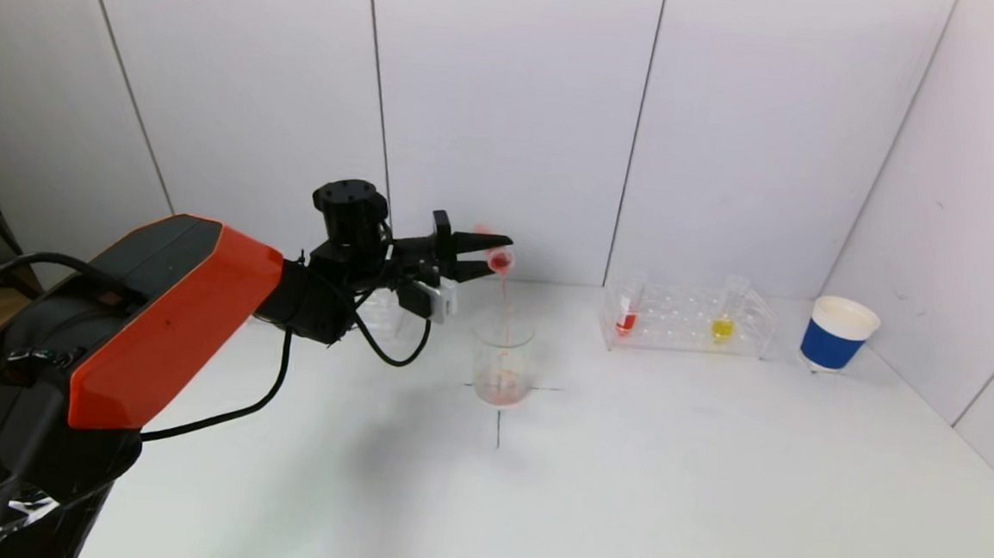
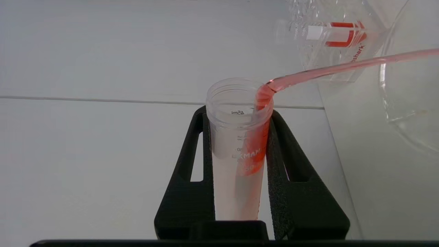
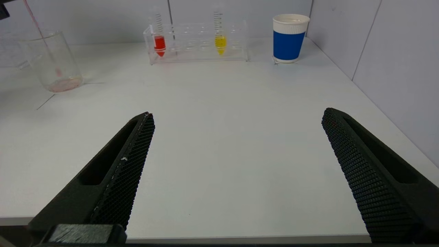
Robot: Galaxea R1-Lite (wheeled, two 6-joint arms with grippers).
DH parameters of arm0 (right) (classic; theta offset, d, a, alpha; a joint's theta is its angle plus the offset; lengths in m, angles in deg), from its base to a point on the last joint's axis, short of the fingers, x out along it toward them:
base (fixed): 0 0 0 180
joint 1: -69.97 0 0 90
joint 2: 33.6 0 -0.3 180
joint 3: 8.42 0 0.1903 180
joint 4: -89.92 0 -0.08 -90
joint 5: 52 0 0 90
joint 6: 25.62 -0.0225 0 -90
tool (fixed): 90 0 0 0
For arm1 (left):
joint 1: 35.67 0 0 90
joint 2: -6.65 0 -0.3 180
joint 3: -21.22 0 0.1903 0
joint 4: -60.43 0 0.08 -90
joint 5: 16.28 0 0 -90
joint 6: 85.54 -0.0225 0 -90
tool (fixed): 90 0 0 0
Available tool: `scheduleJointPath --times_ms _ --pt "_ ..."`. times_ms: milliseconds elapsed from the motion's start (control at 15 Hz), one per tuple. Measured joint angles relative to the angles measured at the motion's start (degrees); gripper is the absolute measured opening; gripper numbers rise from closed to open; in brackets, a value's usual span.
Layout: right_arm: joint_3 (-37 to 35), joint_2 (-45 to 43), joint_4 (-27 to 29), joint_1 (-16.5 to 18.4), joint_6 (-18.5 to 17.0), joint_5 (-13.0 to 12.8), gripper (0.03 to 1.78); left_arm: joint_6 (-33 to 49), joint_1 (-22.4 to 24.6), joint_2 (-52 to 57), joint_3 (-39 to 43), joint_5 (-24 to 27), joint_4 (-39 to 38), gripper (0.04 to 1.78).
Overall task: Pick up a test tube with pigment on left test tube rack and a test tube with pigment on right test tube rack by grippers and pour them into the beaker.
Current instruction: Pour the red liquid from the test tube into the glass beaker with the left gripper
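Observation:
My left gripper (image 1: 498,256) is shut on a clear test tube (image 2: 238,147), held tipped above the glass beaker (image 1: 503,361). A thin red stream (image 1: 505,301) runs from the tube's mouth into the beaker, where red liquid pools at the bottom. The stream also shows in the left wrist view (image 2: 343,67). The right test tube rack (image 1: 689,319) holds a tube with red pigment (image 1: 627,313) and one with yellow pigment (image 1: 724,319). The left rack is mostly hidden behind my left arm. My right gripper (image 3: 236,118) is open and empty above the table's near edge, out of the head view.
A blue and white paper cup (image 1: 837,334) stands right of the right rack, near the side wall. White wall panels close the table at the back and right. Black cross marks lie on the table under the beaker (image 1: 499,417).

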Motion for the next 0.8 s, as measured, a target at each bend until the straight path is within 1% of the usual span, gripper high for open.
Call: scheduleJointPath --times_ms 800 --pt "0.0 0.0 0.0 0.0 -0.04 0.0 1.77 -1.22 -0.02 -1.97 0.0 1.97 -7.39 0.45"
